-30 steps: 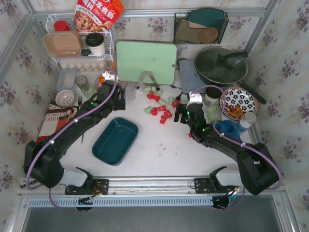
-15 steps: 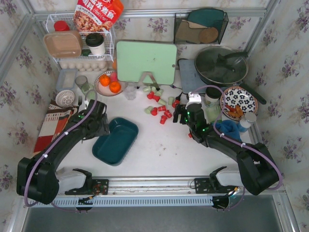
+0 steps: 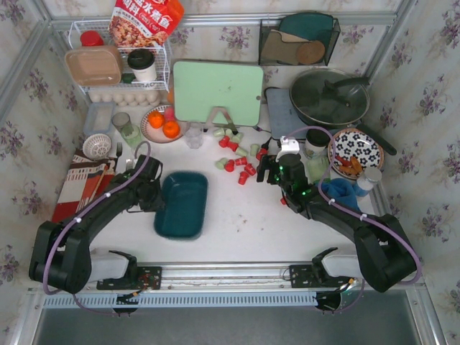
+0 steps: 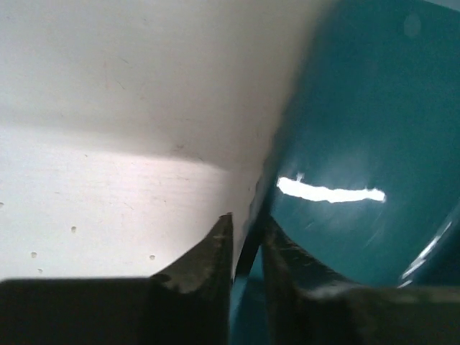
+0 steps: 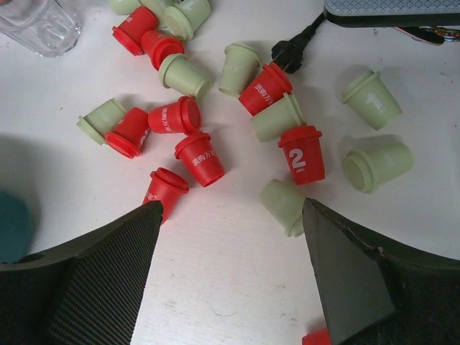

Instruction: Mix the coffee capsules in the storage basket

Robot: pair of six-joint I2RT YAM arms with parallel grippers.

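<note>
Beyond the storage basket, coffee capsules lie scattered.

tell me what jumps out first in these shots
The red and green capsules catch the eye first, scattered loose in the middle of the top view, just left of the open right gripper. Next comes the teal basket to their front left, empty, its rim pinched by the left gripper.

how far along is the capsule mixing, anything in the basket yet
Barely begun. Nothing done yet: the storage basket is empty. In hand: the left gripper pinches the basket's rim, and the right gripper hangs open just right of the coffee capsules. Left: every red and green capsule in view lies on the table.
</note>
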